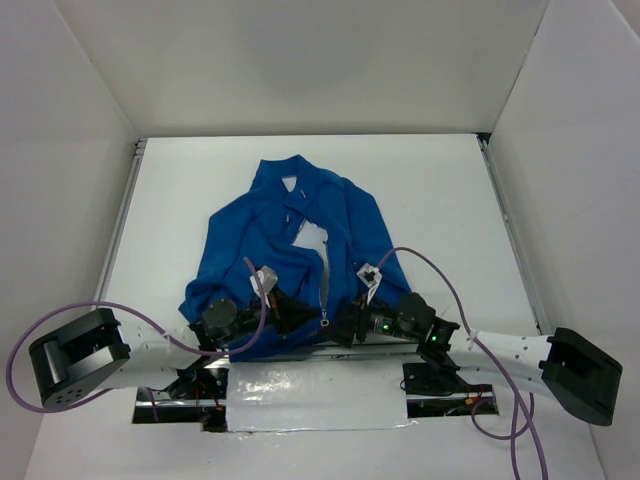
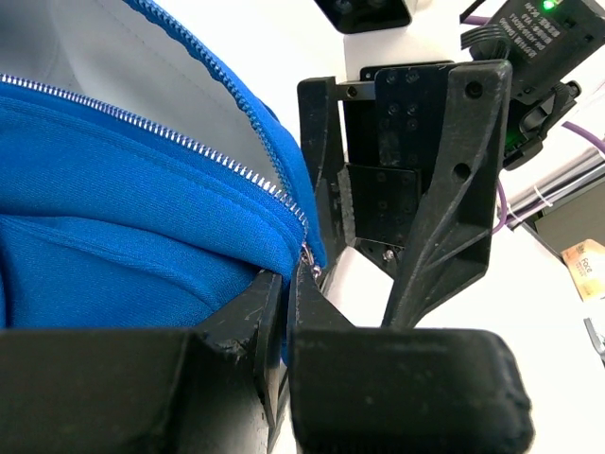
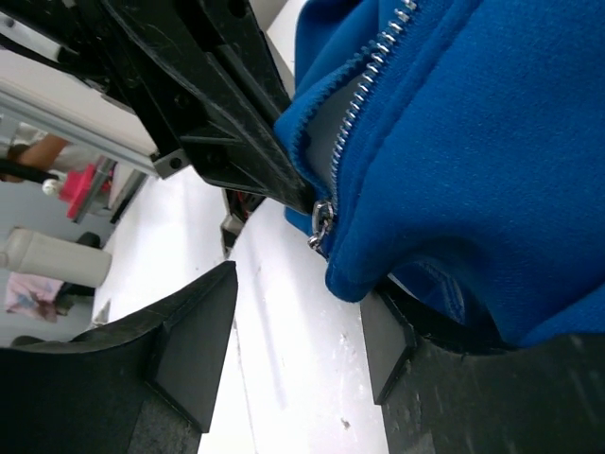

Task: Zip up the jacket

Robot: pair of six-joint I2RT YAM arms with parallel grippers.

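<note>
Jacket [image 1: 290, 250] is lying on the white table [image 1: 450, 200], collar at the far end and hem at the near end, by your arms. Your left gripper [image 2: 286, 284] is clamped on the hem at the bottom of the zipper [image 2: 189, 151]. Your right gripper [image 3: 301, 331] has its jaws apart on either side of the hem corner by the slider [image 3: 321, 225].

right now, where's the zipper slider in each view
top external: slider low centre, at the jacket hem's near edge
left wrist: slider at centre, at the hem's tip
right wrist: slider just right of centre, at the hem corner
shared landmark: zipper teeth running up from it
</note>
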